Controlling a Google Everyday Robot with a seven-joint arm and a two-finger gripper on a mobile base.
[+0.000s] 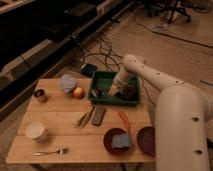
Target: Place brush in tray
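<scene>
The dark green tray (131, 100) stands at the back right of the wooden table. My gripper (113, 92) reaches down into the tray from the right, with its tip low over the tray's middle. A small dark object with a pale end, the brush (96, 92), lies inside the tray at its left end, just left of the gripper tip. I cannot tell whether the gripper touches it. Another dark item (129, 92) lies in the tray's right part.
In front of the tray lie a flat dark bar (98, 115), thin sticks (84, 118) and an orange-handled utensil (123, 120). Two dark red plates (109, 142) (146, 140) sit at the front right, one holding a blue sponge (120, 141). An apple (78, 92), a metal cup (40, 95), a white cup (36, 132) and a fork (50, 151) are to the left.
</scene>
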